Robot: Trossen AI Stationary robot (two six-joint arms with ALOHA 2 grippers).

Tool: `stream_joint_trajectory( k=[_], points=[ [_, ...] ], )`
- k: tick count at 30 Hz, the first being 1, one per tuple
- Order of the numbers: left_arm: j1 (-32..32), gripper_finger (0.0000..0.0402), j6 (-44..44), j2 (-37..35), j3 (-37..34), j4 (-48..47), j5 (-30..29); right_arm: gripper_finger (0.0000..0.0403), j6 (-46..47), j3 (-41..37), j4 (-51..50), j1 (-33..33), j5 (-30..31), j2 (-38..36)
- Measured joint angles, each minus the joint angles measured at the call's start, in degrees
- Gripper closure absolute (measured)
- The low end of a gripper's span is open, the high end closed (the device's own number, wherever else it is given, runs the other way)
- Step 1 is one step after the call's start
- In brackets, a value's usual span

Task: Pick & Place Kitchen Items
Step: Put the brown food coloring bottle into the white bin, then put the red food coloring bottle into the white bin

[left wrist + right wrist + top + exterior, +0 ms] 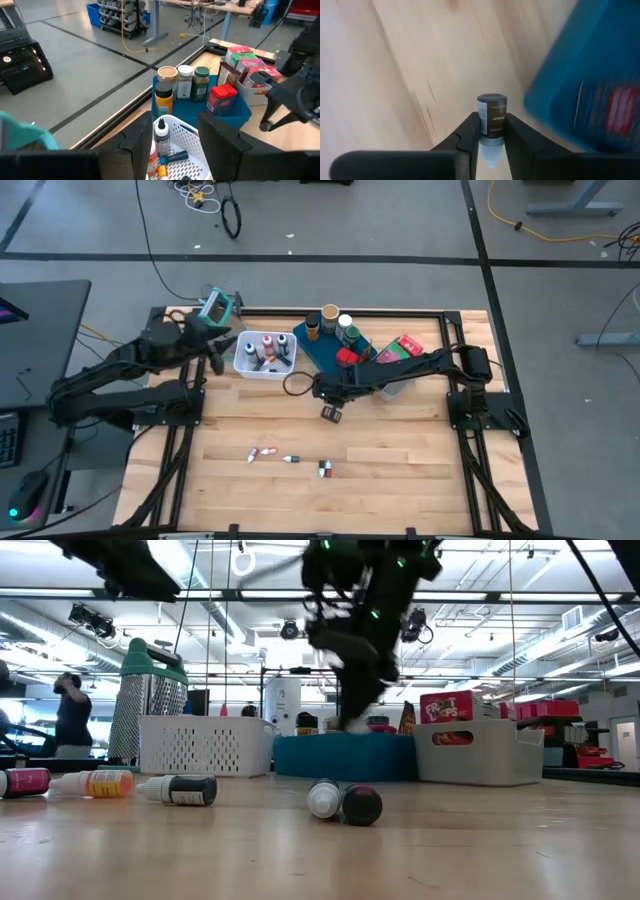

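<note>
I read the right tool (331,412) as clamped on a small dark-labelled bottle (492,120), fingers (467,131) narrow on both sides of it, white tip pointing back toward the wrist; the tool hangs above the bare desk (400,460) just beside the front edge of the blue tray (322,356). Left tool (222,358) waits at the rear left, beside the white mesh basket (247,367); per its wrist cam the fingers (136,141) stand wide apart w/ nothing between them. Basket contents: several small bottles, incl. one w/ a black cap (160,132). Tray contents: a cork-lidded jar (166,75), three more jars next to it, a red tin (220,99). Grey bin (468,752) sits right of the tray w/ red and pink packets (248,65) standing in it. Items lying loose on the front part of the desk: a pink-labelled bottle (28,781), an orange-labelled bottle (98,783), a dark bottle w/ white tip (184,789), and a white-cap/black-cap pair touching each other (343,802). A metal grater (148,703) stands behind the basket in the low cam. A person (72,716) is in the room far behind the desk
</note>
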Motion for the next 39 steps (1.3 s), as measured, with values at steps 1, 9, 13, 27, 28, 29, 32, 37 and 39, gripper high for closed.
stream_joint_trajectory(
  k=[1, 9, 13, 27, 28, 29, 32, 37, 39],
  points=[
    [0.0, 0.0237, -0.04, -0.97, 0.0, -0.78, 0.02, 0.0326, -0.93, 1.09, 1.1, 0.0, 0.02, -0.02],
    [0.02, 0.0239, 0.12, -3.69, 0.0, -2.52, -0.03, 0.0321, -17.29, 2.6, 37.03, -0.9, -0.22, -0.01],
    [0.02, 0.0239, 0.12, -3.63, 0.0, -2.55, -0.01, 0.032, -22.41, 2.13, 51.15, -3.22, 0.03, 2.62],
    [0.02, 0.0239, -1.83, -3.6, 0.0, -2.5, 1.51, 0.0314, -18.49, 2.13, 58.25, -10.06, 0.12, 14.11],
    [0.0, 0.0239, -1.58, -3.6, 0.0, -2.49, 2.66, 0.0311, -18.95, 2.13, 58.24, -10.21, 0.34, 14.35],
    [0.0, 0.0239, -0.83, -3.6, -0.01, -2.44, 4.19, 0.0305, -19.97, 2.13, 58.2, -10.27, 0.4, 14.41],
    [-0.05, 0.0239, 0.66, -3.6, -0.11, -2.09, 9.22, 0.0281, -22.19, 2.13, 58.72, -10.16, 0.14, 14.33],
    [-1.55, 0.0239, 1.07, -3.59, -5.02, 5.1, 18.45, 0.0233, -23.27, 2.13, 58.67, -9.95, 0.03, 14.05],
    [-2.61, 0.0239, 2.59, -3.6, -7.37, 7.74, 21.09, 0.0218, -23.44, 2.13, 57.03, -9.78, 0.02, 13.34]
  ],
)
